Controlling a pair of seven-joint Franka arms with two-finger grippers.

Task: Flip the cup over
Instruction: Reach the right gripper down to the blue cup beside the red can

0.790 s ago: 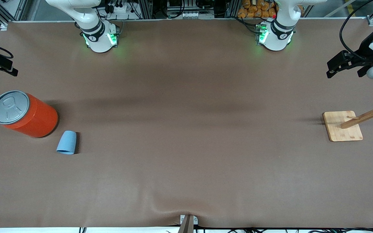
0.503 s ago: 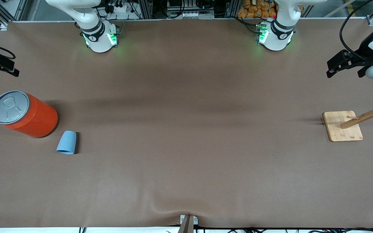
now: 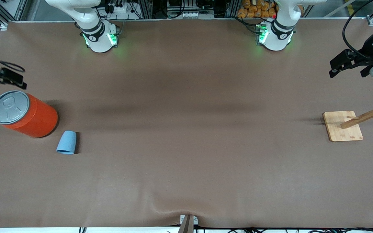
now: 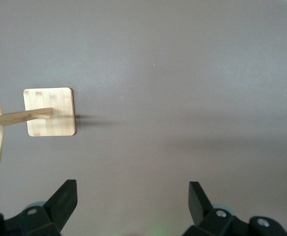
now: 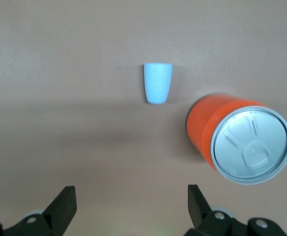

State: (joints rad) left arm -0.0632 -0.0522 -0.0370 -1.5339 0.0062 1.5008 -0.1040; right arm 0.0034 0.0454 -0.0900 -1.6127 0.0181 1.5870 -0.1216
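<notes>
The right gripper (image 5: 129,206) hangs open and empty above the table (image 3: 186,145) near the orange can (image 3: 31,116). The left gripper (image 4: 132,204), also open, waits over the wooden rack (image 3: 343,125). The cup (image 3: 67,142), matte light-blue and tapered, sits untouched beside the can, lying on its side; the flip hasn't begun.

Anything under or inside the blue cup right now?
The cup lies on its side on the bare table beside the orange can. Mainly its outer wall shows; the inside is mostly out of view, so I cannot tell if it holds anything.
</notes>
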